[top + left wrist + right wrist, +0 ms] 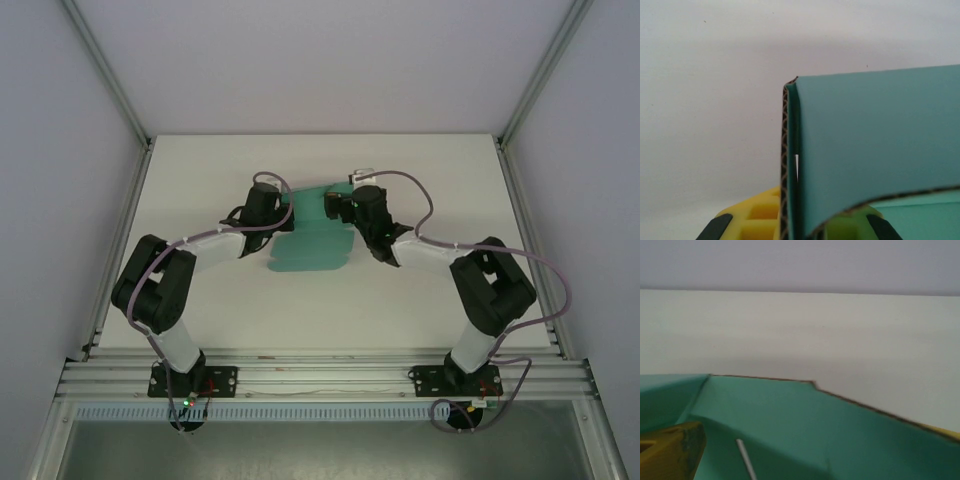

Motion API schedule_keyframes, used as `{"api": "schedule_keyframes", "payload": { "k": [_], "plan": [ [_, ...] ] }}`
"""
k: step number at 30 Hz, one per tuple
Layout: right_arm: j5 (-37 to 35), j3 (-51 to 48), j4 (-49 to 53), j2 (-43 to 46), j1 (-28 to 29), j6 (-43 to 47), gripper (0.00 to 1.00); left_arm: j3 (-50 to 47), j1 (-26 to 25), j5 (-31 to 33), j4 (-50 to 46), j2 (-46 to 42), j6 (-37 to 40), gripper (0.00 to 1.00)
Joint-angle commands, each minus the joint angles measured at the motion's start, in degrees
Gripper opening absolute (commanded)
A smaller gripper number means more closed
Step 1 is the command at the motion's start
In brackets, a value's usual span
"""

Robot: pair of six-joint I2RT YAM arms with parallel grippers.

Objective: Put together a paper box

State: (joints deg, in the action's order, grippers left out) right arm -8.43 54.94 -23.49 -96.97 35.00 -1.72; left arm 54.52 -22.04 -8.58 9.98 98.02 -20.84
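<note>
The white worktop (320,310) carries the teal-green die-cut paper box (312,248) at the middle of the overhead frame, mostly flat, with its upper flaps lifted between the two arms. The fluted edge in the left wrist view (875,145) marks it as thin corrugated card. It is probably light, stiff across a panel, ready to bend along its scores, smooth-faced and easily crushed. The best hold looks like a flap edge close to a fold, pinched gently.

The left pincer (283,208) appears pressed onto a raised, doubled flap, with a yellow finger (757,220) on either side of the card edge. The right pincer (338,205) looks spread. One yellow finger (670,450) sits at lower left, and the green panel (805,425) spans the frame beside it.
</note>
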Motion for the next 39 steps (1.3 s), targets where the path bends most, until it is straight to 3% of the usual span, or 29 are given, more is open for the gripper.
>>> {"api": "schedule_keyframes", "payload": {
  "k": [1, 8, 14, 28, 39],
  "plan": [
    [-7.2, -2.0, 1.5, 5.6, -0.4, -1.1, 1.00, 1.1, -0.7, 2.7, -1.9, -1.2, 0.0, 0.00],
    [-1.1, -6.8, 20.1, 17.2, -0.6, 1.7, 1.00, 1.9, -0.4, 4.3, -3.4, -1.5, -0.2, 0.00],
    [2.6, -10.1, 25.6, 20.4, -2.2, 1.4, 1.00, 2.2, -0.2, 3.8, -3.8, -2.1, 0.4, 0.00],
    [7.5, -8.0, 17.9, 10.6, -4.8, -2.5, 1.00, 2.3, -0.2, 3.0, -3.4, -0.9, -0.6, 0.00],
    [13.8, -2.0, 12.2, 4.4, -4.9, -1.9, 1.00, 0.2, -0.3, -1.6, 0.1, -1.0, 0.5, 0.00]
  ]
}}
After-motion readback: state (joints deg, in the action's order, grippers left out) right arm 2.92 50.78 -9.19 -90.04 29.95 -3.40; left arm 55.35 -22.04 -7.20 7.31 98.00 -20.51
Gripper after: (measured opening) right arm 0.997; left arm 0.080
